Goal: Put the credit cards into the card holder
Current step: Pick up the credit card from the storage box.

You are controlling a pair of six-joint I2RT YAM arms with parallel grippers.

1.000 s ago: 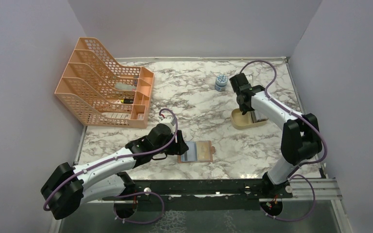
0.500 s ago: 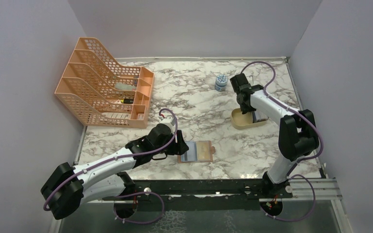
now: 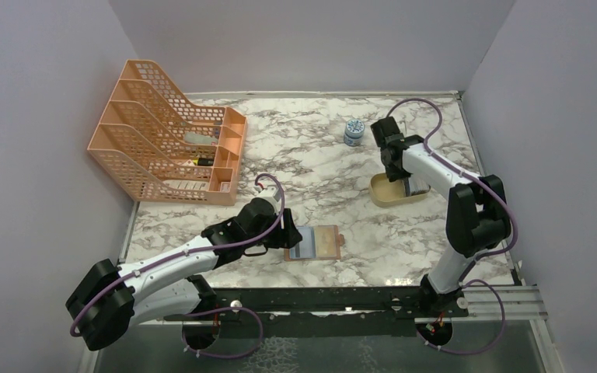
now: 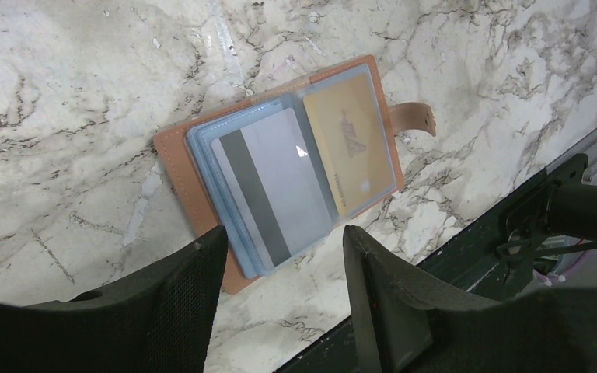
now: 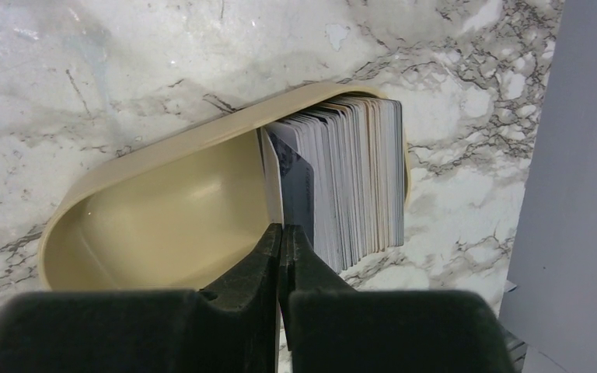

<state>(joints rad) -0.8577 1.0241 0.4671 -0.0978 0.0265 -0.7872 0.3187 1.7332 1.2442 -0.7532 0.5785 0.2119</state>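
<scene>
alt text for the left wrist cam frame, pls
An open tan card holder lies on the marble table, showing a grey card with a dark stripe beside a gold card in clear sleeves, its strap poking out past the gold card. The left gripper stands open in the foreground, at the holder's near edge.

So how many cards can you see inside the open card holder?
2: a gold card on the page by the strap, a grey striped card on the other page. More may hide under the stacked sleeves.
</scene>
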